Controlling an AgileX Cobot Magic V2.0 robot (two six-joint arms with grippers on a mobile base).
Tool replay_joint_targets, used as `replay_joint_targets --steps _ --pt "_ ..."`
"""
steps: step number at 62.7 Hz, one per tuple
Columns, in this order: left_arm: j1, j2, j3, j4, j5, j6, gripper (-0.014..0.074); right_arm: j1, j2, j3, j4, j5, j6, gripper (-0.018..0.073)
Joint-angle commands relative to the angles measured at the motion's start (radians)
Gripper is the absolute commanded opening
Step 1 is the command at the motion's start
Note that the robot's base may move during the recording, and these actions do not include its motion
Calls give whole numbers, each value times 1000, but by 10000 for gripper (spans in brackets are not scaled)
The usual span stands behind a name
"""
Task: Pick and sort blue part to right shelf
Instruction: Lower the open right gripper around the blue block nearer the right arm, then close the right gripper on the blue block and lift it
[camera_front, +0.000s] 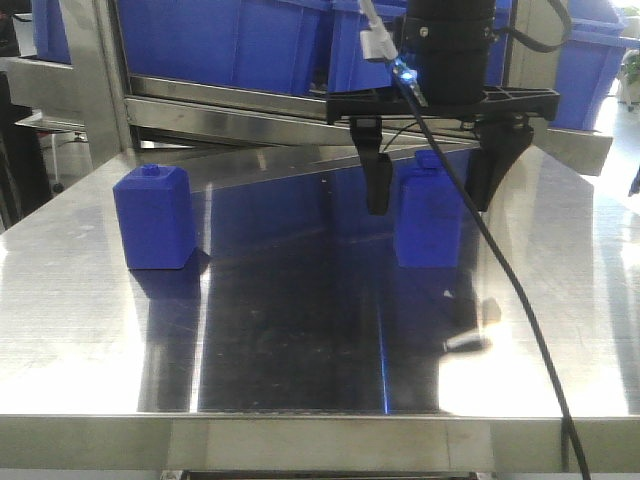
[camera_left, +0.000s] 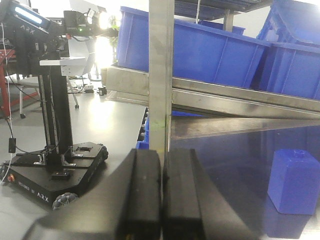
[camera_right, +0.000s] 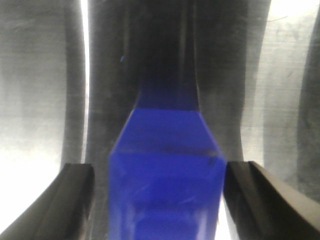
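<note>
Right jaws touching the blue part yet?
Apart. Right wrist view: the right gripper stands open around the blue part, a sliver of table showing each side.

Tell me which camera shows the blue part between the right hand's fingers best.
The front-facing view: the blue part stands upright, knob on top, between the fingers of the open right hand. The right wrist view shows only a blurred close-up. The left wrist view shows one blue block; which one is unclear.

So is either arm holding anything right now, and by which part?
Nothing is held. The right end effector is open, straddling the blue part standing on the table, gaps either side; the left end effector is shut on nothing.
</note>
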Motion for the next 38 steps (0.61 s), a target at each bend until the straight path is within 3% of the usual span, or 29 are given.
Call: replay_joint_targets --steps 1,32,38 --pt "1 -23 21 -2 -91 1 124 -9 -48 -31 -13 -20 6 601" --pt "1 -23 21 -2 -91 1 124 -9 -9 -31 -13 -21 -7 601" --pt "1 -23 21 -2 -91 1 124 -9 -9 -31 -12 -22 -7 559"
